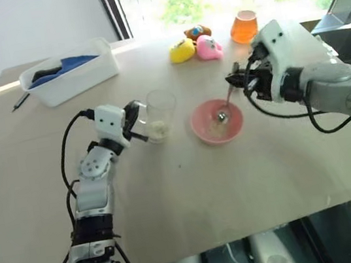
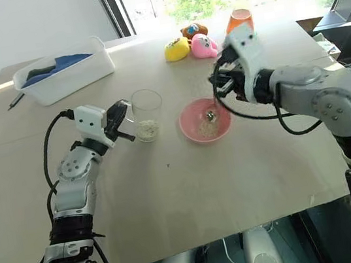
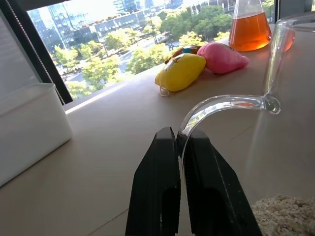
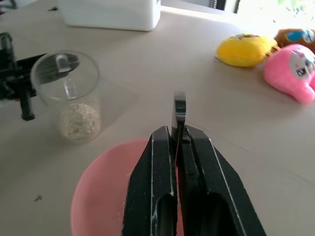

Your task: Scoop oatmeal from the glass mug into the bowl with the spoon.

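Note:
The clear glass mug [image 1: 161,110] stands upright on the table with pale oatmeal [image 1: 157,130] in its bottom. My left gripper [image 1: 136,121] is shut on the mug's side handle [image 3: 216,103], as the left wrist view shows up close. To the right of the mug sits the pink bowl [image 1: 217,122], with a few oat flakes [image 1: 214,128] in it. The silver spoon [image 1: 227,102] leans down into the bowl, its tip resting inside. My right gripper [image 1: 237,80] is shut on the spoon's handle [image 4: 179,109], just above the bowl's far rim [image 4: 98,191].
A white plastic tub [image 1: 71,73] holding blue cloth stands at the back left, with a dark pen [image 1: 20,100] beside it. Yellow [image 1: 182,50] and pink [image 1: 209,48] plush toys and a flask of orange liquid [image 1: 244,26] stand behind the bowl.

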Available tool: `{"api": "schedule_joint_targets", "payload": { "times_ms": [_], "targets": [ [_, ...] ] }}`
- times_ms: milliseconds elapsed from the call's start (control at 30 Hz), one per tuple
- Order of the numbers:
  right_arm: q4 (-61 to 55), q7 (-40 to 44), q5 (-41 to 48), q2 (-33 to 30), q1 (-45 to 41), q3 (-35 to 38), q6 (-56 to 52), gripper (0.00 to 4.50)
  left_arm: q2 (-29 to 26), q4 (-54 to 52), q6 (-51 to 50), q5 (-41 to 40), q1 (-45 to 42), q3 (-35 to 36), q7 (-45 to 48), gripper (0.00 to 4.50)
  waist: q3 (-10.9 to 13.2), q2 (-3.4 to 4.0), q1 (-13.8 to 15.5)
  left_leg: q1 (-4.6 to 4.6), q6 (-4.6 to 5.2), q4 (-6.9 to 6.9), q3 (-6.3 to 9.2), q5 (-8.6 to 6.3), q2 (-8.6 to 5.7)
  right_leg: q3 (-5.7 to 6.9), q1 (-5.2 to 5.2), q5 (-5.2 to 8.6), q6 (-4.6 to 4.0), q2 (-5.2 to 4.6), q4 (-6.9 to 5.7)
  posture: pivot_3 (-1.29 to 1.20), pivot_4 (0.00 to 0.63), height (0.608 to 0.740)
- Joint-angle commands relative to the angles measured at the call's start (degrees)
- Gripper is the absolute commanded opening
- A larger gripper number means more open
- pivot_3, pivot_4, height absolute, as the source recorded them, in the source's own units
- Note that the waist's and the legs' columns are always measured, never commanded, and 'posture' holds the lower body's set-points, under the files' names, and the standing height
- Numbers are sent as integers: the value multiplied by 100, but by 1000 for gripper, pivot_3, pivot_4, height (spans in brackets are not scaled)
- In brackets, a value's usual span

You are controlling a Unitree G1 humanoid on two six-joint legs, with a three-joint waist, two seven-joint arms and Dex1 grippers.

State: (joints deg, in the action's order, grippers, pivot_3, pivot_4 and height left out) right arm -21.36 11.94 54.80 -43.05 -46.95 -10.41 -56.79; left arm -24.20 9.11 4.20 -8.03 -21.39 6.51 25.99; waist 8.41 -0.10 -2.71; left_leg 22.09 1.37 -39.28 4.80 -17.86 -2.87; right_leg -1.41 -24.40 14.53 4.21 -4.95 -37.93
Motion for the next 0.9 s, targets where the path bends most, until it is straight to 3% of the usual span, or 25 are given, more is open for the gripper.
{"api": "schedule_joint_targets", "payload": {
  "times_ms": [33,233,467,600,900],
  "targets": [
    [-359,614,-682,-187,-186,-49,324,0,-28,-357,-3,34,83,16,-42,166,0,0,43,0,0,0,1,0,0,1,0,0,0,0,0,0,150,740],
    [223,299,-454,489,-242,824,-22,0,78,-517,-153,-51,190,-14,-76,166,-4,-8,80,1,-1,-1,4,0,-1,3,1,0,0,-5,1,0,150,740],
    [1070,-773,779,2054,-1127,2057,-541,0,160,-633,-261,-54,294,-65,-56,166,-4,-8,51,0,-2,1,6,1,-1,3,-2,0,-1,-3,-4,0,150,740],
    [1060,-1125,939,2584,-1167,2074,-647,0,193,-685,-262,-90,329,-49,-46,166,-4,-8,49,3,-2,-1,7,1,-6,5,-1,0,-1,-8,-1,0,150,740],
    [1065,-1092,664,3225,-797,1596,-703,0,513,-922,-321,-628,613,122,14,166,-5,-6,10,2,-2,-2,5,1,-7,3,-4,0,-1,-6,-6,0,150,740]
  ]
}}
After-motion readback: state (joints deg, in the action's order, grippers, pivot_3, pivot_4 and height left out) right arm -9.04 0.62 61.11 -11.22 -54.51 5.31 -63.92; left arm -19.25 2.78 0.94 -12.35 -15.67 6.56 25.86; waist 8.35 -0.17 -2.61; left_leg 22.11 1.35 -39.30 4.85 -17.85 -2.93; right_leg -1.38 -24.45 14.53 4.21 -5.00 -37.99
